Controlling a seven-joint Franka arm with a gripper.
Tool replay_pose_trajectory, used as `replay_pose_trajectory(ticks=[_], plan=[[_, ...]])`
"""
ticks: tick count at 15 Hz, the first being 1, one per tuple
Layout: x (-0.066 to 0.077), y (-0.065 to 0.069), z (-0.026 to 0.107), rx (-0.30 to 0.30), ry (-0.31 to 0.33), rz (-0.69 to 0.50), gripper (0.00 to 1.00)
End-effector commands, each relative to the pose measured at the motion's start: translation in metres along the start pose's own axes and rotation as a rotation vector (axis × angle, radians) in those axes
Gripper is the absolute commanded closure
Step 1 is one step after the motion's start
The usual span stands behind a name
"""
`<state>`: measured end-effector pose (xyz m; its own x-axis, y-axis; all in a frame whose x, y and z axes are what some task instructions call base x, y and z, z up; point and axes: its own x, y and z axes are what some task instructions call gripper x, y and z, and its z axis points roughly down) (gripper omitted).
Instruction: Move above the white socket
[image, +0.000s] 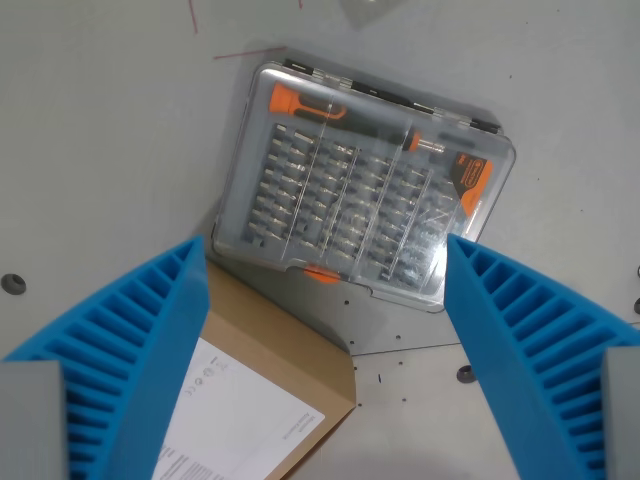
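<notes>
No white socket anywhere in frame, so the blue ribbed tool (325, 330) hangs wide open and empty, probably because it's only travelling. Below it, mid-frame, sits a clear plastic screwdriver bit case (365, 185) on the grey worktop (100, 150), with a brown cardboard box (265, 340) at lower left.

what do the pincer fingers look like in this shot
The pincer has two bright blue plastic fingers, one at the wrist view's left and one at its right. Each tapers towards its tip and has a ribbed, slotted inner face. Grey blocks show at their bases in the bottom corners. No cables or markings are visible.
</notes>
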<state>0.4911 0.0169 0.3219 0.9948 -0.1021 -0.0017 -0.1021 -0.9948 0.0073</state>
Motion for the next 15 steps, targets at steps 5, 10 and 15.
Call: replay_pose_trajectory(ticks=[5,10,15], plan=[[0.0002,0.0001,-0.0010,0.000,0.003,-0.005,0.00],[0.0019,0.0007,0.0013,-0.001,0.004,-0.031,0.00],[0.0066,0.0022,0.0066,-0.001,0.013,-0.075,0.00]])
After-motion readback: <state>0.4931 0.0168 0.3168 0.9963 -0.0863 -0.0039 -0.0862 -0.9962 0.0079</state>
